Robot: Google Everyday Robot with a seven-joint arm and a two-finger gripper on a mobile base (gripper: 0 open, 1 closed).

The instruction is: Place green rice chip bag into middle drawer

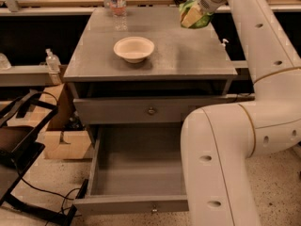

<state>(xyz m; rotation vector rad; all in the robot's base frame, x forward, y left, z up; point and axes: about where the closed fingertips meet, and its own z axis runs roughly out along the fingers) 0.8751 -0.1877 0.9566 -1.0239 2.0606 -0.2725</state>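
At the far left a small bottle [52, 62] stands on a side ledge, outside the job. On the tabletop [188, 55] a water bottle [118, 6] stands at the rear edge and a cream bowl [134, 48] sits just in front of it. Both are left of the arm's path and need no shifting. That makes two bottles and one bowl.

Below the tabletop are two knobbed grey fronts. The upper drawer front [117, 111] is shut. The middle drawer [136, 173] is pulled well out, its floor bare. Judging from that, it is ready to take the bag from above, with no handle work left to do.

At the right rear, the one green rice chip bag [190, 19] hangs clear of the tabletop, over its back right corner. The claw [200, 11] is opening at its upper part, and the bag hangs crumpled rather than lying flat. It is well apart from the drawer, high and behind.

The single white arm [221, 154] loops down the right side, and its lower link covers the drawer's right part. I judge the carry forward and down is yet to come.
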